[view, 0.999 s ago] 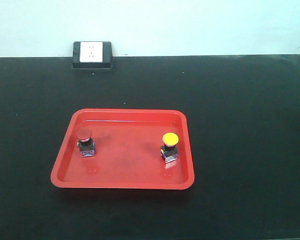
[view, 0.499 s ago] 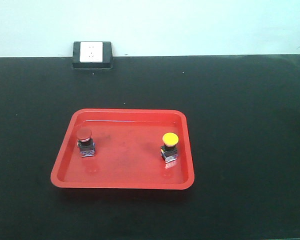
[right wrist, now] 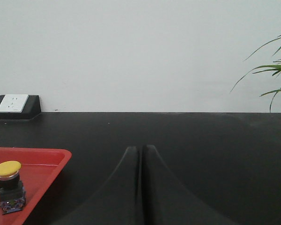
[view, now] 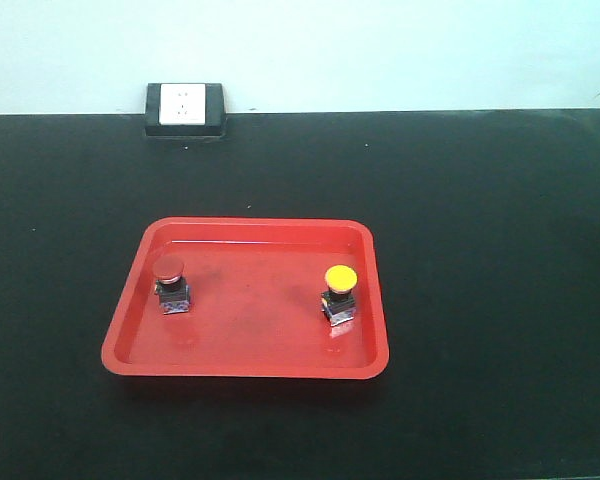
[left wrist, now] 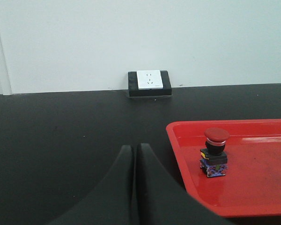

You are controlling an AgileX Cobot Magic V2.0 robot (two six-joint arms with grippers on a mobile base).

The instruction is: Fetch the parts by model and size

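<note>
switches (view: 172, 285) (view: 340, 294): no legible markings.

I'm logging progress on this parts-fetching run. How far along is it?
Looks finished or nearly so: the red-capped switch and the yellow-capped switch both stand upright in the red tray, apart from each other. Nothing is in hand: the left gripper and right gripper are shut and empty, off the tray. Nothing visible remains to fetch.

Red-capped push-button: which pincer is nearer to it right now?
Left. The left pincer, shut, is held well above the table, short of the red tray and the red-capped push-button. The right pincer, shut, is beyond the yellow-capped push-button, which stands at the tray's right side.
</note>
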